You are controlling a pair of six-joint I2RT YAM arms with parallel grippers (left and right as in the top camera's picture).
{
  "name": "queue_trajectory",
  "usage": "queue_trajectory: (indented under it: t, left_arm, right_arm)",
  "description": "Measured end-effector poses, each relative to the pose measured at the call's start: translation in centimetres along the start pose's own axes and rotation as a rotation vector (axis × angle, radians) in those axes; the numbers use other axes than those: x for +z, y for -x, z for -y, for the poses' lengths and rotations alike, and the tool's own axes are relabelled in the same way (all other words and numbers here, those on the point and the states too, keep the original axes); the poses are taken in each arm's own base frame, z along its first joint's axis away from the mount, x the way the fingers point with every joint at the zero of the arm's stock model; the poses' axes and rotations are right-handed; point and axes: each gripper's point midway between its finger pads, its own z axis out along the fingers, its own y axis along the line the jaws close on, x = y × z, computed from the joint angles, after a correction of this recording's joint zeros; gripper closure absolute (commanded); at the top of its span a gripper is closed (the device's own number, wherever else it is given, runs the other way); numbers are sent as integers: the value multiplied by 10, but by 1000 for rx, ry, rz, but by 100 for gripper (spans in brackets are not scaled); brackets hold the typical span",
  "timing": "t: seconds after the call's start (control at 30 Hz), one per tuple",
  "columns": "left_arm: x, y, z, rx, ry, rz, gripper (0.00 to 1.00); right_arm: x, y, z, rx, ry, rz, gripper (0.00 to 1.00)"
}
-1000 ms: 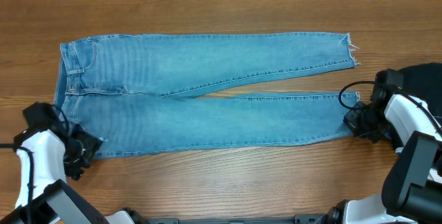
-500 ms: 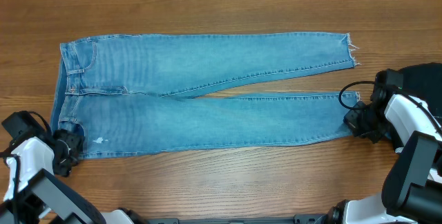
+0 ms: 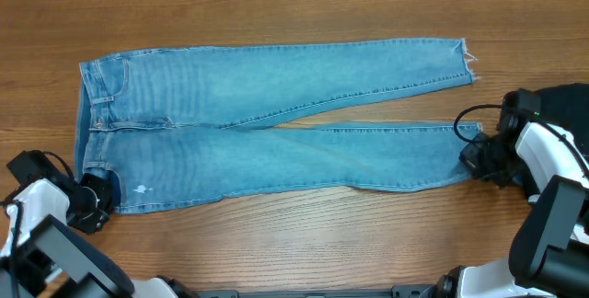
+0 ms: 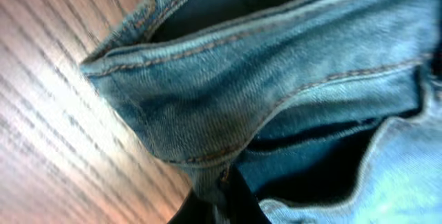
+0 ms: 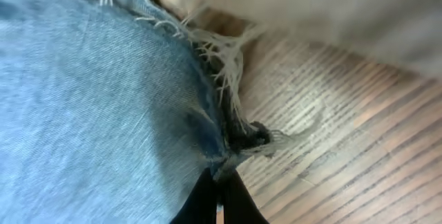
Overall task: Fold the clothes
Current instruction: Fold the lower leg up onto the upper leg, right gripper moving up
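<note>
Still flat as before, light blue denim jeans [image 3: 276, 151]: left gripper [image 3: 95, 202], eight o'clock, and right gripper [image 3: 471, 155], three o'clock, clamp thin edges, so either might slip.

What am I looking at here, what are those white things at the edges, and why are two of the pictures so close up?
The white things are two robot arms, each ending in a two-finger gripper. The wide picture comes from a camera fixed above the wooden table. On it lie light blue jeans, spread flat, with the waist toward the picture's left and the frayed hems toward its right. The two close-ups come from small cameras on the robot's wrists, so they show little but denim and wood. The left gripper pinches the corner of the waistband at the near edge. The right gripper pinches the frayed hem of the nearer leg. Both look shut on the denim.
</note>
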Motion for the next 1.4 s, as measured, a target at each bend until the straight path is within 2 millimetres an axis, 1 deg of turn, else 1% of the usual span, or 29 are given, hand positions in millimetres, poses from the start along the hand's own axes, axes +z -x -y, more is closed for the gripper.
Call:
queue_trajectory:
  t: [0.03, 0.07, 0.1, 0.13, 0.17, 0.23, 0.33, 0.37, 0.43, 0.53, 0.63, 0.67, 0.77, 0.8, 0.87, 0.9, 0.93, 0.97, 1.03, 1.07, 1.1, 1.2, 1.27, 1.33, 1.4]
  left_arm:
    - [-8, -2, 3, 11, -18, 10, 96]
    - [-28, -4, 8, 27, -53, 45, 96]
    - [-43, -4, 13, 41, -79, 81, 96]
    - [-63, -6, 18, 62, -118, 134, 96]
    - [-74, -9, 20, 68, -134, 157, 96]
    - [-93, -16, 21, 73, -165, 192, 96]
    - [-117, -24, 20, 58, -189, 199, 96]
    - [-126, -25, 20, 58, -188, 194, 96]
    - [-143, -23, 25, 74, -197, 205, 96]
    - [-161, -26, 27, 77, -196, 200, 96]
    - [-171, -34, 21, 63, -165, 175, 96]
    - [-172, -38, 19, 59, -156, 160, 96]
    - [-174, -36, 16, 57, -137, 172, 96]
    - [-175, -30, 17, 59, -137, 195, 96]
    - [-179, -15, 21, 59, -147, 261, 96]
    - [-180, -6, 24, 53, -159, 290, 96]
    - [-180, -1, 26, 48, -166, 301, 96]
    - [-177, 9, 31, 50, -179, 312, 96]
    - [-167, 21, 39, 51, -204, 297, 96]
    - [-160, 28, 46, 55, -230, 282, 96]
    - [-155, 33, 51, 57, -253, 272, 96]
    - [-147, 51, 78, 99, -343, 288, 96]
    - [-144, 57, 92, 134, -368, 310, 96]
    - [-146, 59, 100, 157, -380, 326, 96]
    - [-146, 59, 101, 159, -380, 328, 96]
  right_arm:
    - [-6, 1, -1, -2, 3, -1, 96]
    - [-18, 4, -3, -9, 11, 3, 96]
    - [-36, 11, -7, -20, 27, 28, 96]
    - [-46, 15, -10, -26, 40, 47, 96]
    - [-58, 18, -11, -32, 48, 64, 96]
    - [-70, 19, -11, -44, 52, 75, 96]
    - [-76, 13, -8, -51, 44, 59, 96]
    - [-79, 11, -7, -52, 46, 63, 96]
    - [-93, 7, -5, -52, 58, 89, 96]
    - [-117, 1, -2, -62, 86, 151, 96]
    - [-138, -9, 3, -74, 98, 180, 96]
    - [-151, -9, 3, -79, 103, 193, 96]
    - [-185, 3, -4, -93, 138, 266, 96]
    - [-196, 8, -7, -97, 152, 293, 96]
    - [-212, 17, -12, -102, 164, 318, 96]
    - [-214, 25, -16, -105, 163, 312, 96]
    - [-211, 30, -19, -108, 152, 285, 96]
    - [-204, 38, -23, -112, 142, 254, 96]
    - [-186, 49, -31, -116, 127, 193, 96]
    - [-177, 52, -34, -119, 121, 166, 96]
    - [-172, 53, -36, -123, 120, 150, 96]
    - [-168, 57, -48, -153, 128, 146, 96]
    - [-163, 62, -59, -180, 127, 157, 96]
    - [-158, 61, -70, -210, 123, 151, 96]
    - [-159, 63, -79, -230, 126, 159, 96]
